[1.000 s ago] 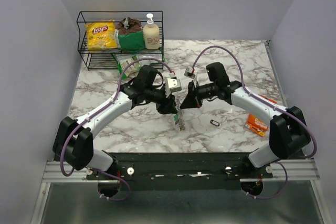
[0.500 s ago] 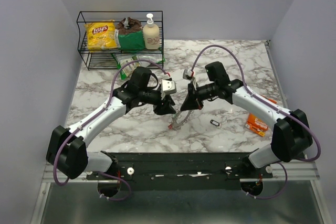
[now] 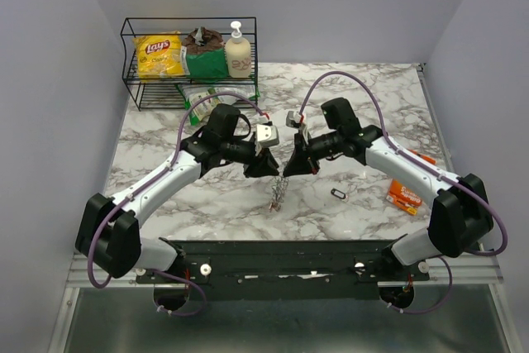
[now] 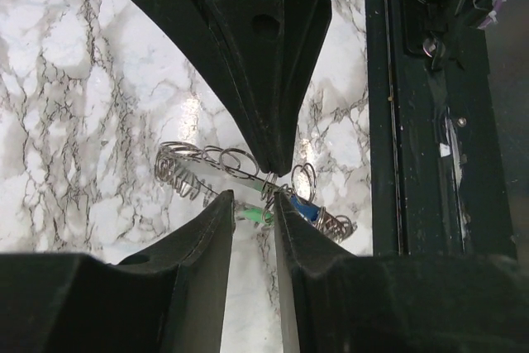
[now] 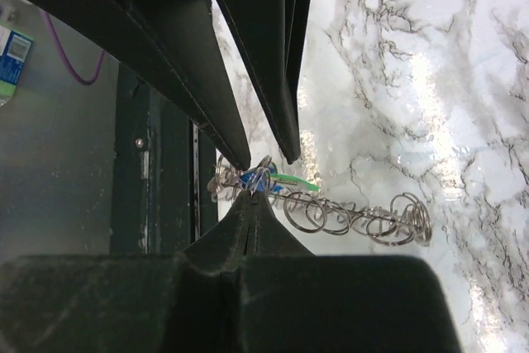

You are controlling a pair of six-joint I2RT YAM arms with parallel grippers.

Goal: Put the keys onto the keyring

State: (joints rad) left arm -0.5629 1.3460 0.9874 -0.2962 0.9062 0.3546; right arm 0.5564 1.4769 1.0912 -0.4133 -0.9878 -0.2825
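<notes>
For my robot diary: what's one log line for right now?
right gripper: shut on chain | left gripper: open, at gripped end | keys: green, blue, by gripped end

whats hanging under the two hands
A chain of metal rings dangles there, carrying a blue key head and a green key head. The left hand and right hand cover where it is held.

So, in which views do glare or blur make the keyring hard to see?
Top external: even light, but the keyring is tiny. Left wrist: keyring sharp, while the left tool, close to the lens, is dark with little detail. Right wrist: white glare on the table, keyring readable.
</notes>
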